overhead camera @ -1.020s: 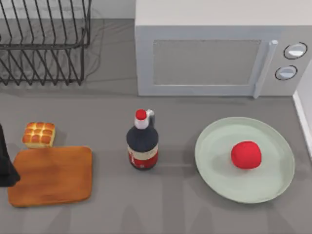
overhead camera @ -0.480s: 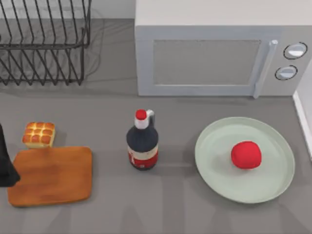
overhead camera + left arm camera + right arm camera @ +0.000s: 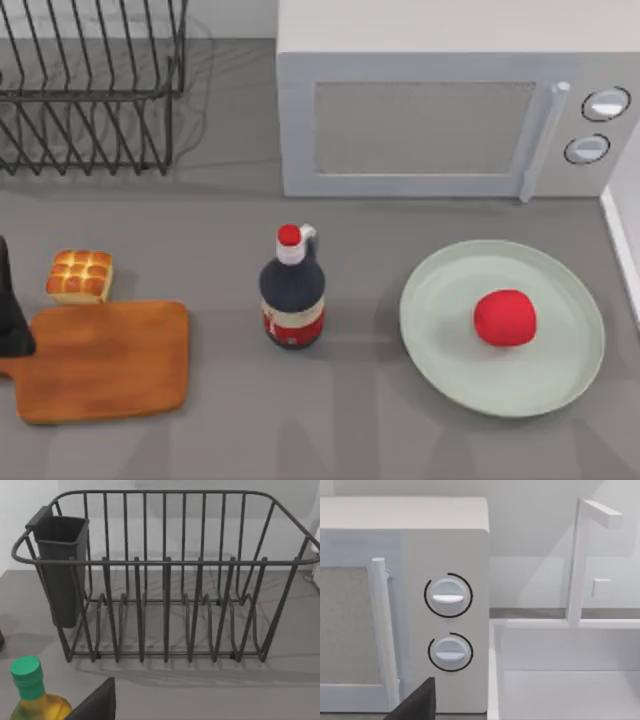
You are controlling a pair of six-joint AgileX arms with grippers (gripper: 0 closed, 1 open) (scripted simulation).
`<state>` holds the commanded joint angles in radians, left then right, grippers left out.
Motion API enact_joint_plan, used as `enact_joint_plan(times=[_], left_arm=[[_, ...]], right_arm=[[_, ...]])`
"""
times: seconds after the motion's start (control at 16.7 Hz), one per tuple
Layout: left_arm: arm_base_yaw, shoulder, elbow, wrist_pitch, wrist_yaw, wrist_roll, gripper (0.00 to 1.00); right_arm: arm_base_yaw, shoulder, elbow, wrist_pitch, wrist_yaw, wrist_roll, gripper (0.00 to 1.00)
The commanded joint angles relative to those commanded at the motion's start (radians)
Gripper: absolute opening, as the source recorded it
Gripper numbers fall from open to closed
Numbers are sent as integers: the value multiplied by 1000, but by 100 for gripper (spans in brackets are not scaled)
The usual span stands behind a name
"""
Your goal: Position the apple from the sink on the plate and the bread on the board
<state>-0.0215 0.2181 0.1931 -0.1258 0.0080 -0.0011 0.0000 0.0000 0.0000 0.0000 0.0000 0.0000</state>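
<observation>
- apple [image 3: 505, 318] sits on the plate [image 3: 440, 340], right side of the frame
- bread [image 3: 80, 276] is on the tabletop [image 3: 380, 430], just above the board [image 3: 105, 360], lower left
- left pincer [image 3: 10, 310] at the left edge, can't tell its state

— What sits on the grey bench [image 3: 400, 430]?
— Rack [image 3: 90, 90] upper left, microwave [image 3: 450, 110] upper right, bread [image 3: 80, 276] and board [image 3: 105, 360] lower left, bottle [image 3: 292, 292] centre, plate [image 3: 440, 340] lower right.
— Anything else?
— A green-capped bottle [image 3: 32, 695] near the rack.
</observation>
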Motion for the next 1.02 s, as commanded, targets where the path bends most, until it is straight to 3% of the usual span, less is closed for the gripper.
enact_joint_plan(times=[1.02], left_arm=[[-74, 1578, 1111, -828, -8, -27, 100]], right_arm=[[0, 0, 0, 0, 0, 0, 100]])
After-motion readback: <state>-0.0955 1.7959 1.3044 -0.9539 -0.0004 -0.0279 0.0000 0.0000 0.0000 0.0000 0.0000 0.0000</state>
